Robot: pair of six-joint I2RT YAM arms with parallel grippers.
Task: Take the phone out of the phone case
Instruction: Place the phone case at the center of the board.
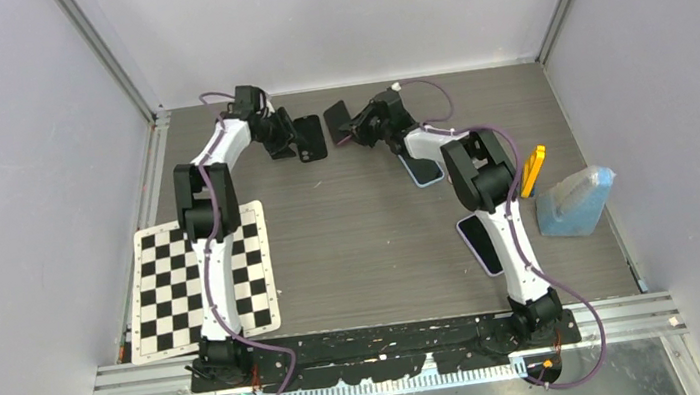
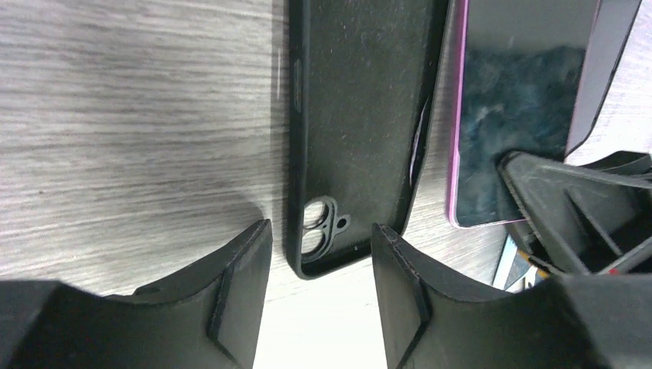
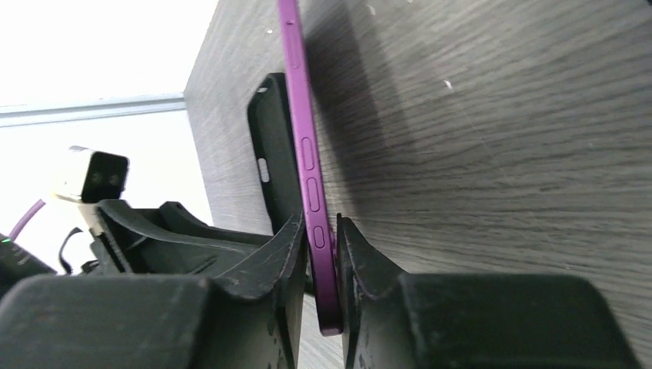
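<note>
The black phone case (image 2: 354, 115) lies flat and empty on the wood table, inner side up, its camera cutout nearest my left gripper. It also shows in the top view (image 1: 311, 139) and in the right wrist view (image 3: 273, 146). My left gripper (image 2: 319, 300) is open just short of the case's camera end, with nothing between its fingers; it is at the far middle in the top view (image 1: 283, 137). My right gripper (image 3: 323, 261) is shut on the purple phone (image 3: 306, 161), holding it screen up just right of the case (image 2: 523, 115), (image 1: 339, 121).
A checkerboard sheet (image 1: 200, 281) lies at the left. Another phone (image 1: 423, 170) lies under the right arm and a lilac-edged phone (image 1: 480, 242) nearer. A yellow object (image 1: 532, 170) and a blue bag (image 1: 576, 202) stand at the right. Walls enclose the table.
</note>
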